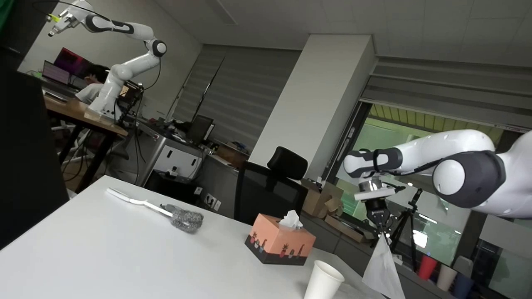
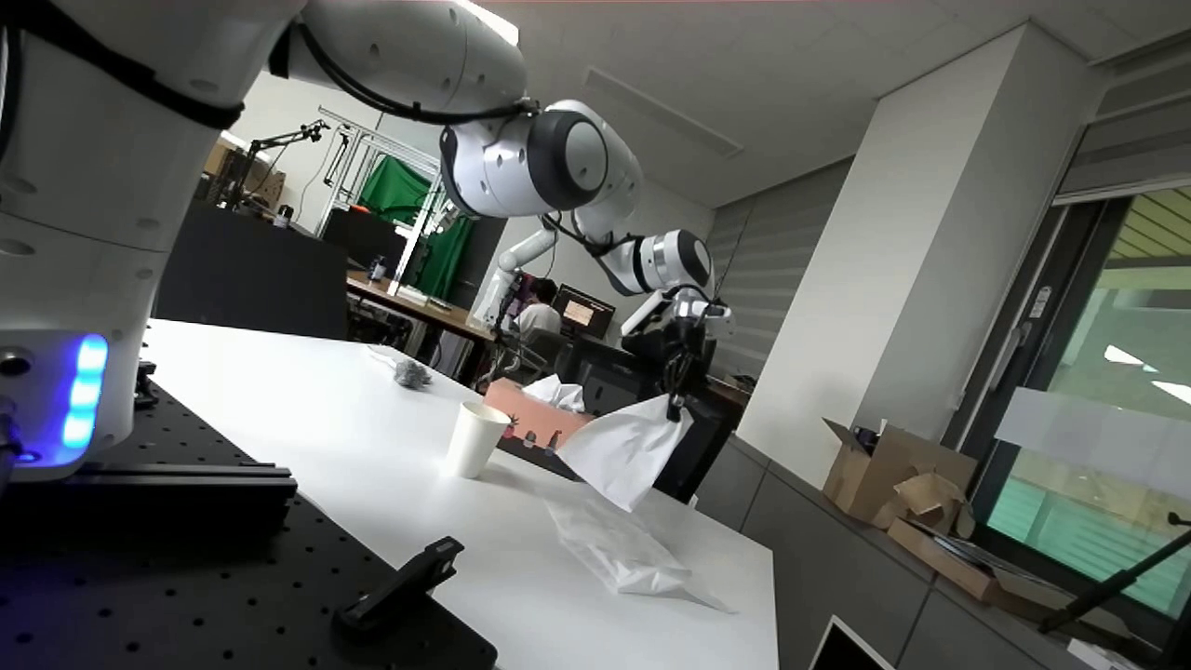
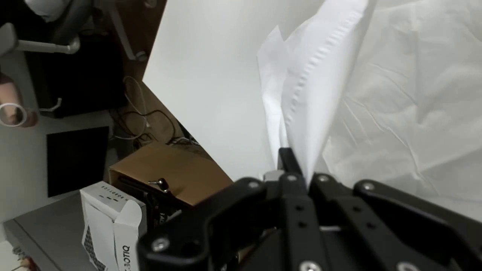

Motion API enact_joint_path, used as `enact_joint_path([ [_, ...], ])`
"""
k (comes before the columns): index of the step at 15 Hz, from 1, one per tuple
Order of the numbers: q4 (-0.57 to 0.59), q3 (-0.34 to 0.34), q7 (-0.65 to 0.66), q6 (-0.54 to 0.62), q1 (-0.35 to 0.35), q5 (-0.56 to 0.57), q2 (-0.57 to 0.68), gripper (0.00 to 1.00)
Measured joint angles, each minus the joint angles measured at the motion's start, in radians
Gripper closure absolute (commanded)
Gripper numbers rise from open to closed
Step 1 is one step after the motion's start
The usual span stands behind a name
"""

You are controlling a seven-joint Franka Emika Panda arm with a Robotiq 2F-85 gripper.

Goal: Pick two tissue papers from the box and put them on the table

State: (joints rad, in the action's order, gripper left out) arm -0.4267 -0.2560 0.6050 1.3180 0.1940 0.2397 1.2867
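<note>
White tissue hangs in loose folds from the jaws, which are clenched on one end of it; a flat sheet, the other tissue, lies on the table beneath or near it. A tuft of paper stands out of the slot in the box. Whether the hanging tissue's lower tip touches the table cannot be told. Probably only its laying-down remains of the task. Likely failures: (a) Drift. If released from a height, so light a paper may glide sideways, and the table's edge, which in the wrist view runs close by the jaws, could let it slip off. (b) Cling. Thin paper may stick to one side when the jaws part and be carried up with them. (c) Dragging. A low sideways sweep could rake the flat sheet along, bunching the two together. (d) Collision. A swing towards the box could topple the cup, which stands upright near it and looks light.
</note>
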Motion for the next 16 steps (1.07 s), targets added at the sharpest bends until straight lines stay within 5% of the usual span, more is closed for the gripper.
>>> enact_joint_path([
  [8, 0.006, -0.027, -0.003, 0.049, 0.001, 0.015, 0.169, 1.00],
  [10, 0.018, -0.017, 0.065, 0.113, 0.000, -0.005, 0.191, 0.73],
  [16, 0.022, 0.017, 0.275, 0.357, -0.005, -0.052, 0.192, 0.32],
])
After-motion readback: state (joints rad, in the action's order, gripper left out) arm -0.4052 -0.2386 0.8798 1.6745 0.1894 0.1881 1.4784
